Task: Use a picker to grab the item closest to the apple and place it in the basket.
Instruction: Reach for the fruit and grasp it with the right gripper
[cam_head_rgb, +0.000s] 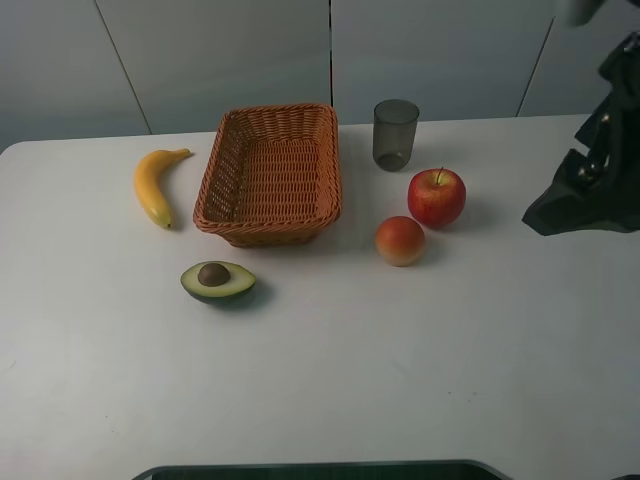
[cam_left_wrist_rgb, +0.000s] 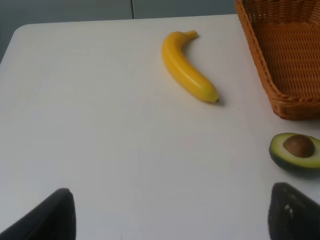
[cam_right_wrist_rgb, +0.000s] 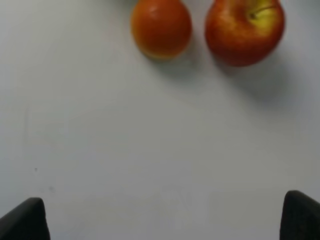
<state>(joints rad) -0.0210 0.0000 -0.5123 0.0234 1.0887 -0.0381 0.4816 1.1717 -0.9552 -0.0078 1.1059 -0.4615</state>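
Observation:
A red apple (cam_head_rgb: 436, 197) (cam_right_wrist_rgb: 244, 29) stands on the white table right of centre. Just beside it, towards the front left, lies an orange-red round fruit (cam_head_rgb: 400, 240) (cam_right_wrist_rgb: 161, 26), nearer to it than anything else. The woven basket (cam_head_rgb: 233, 160) (cam_left_wrist_rgb: 276, 70) sits left of both, with nothing inside. My right gripper (cam_right_wrist_rgb: 160, 216) is open, its fingers spread wide over bare table short of the two fruits. Over by the banana and avocado, my left gripper (cam_left_wrist_rgb: 172, 215) is open and holds nothing. In the high view the right arm (cam_head_rgb: 585, 185) shows at the right edge.
A grey cup (cam_head_rgb: 396, 133) stands behind the apple. A banana (cam_head_rgb: 153, 186) (cam_left_wrist_rgb: 187, 67) lies left of the basket, and a halved avocado (cam_head_rgb: 218, 281) (cam_left_wrist_rgb: 296, 150) lies in front of it.

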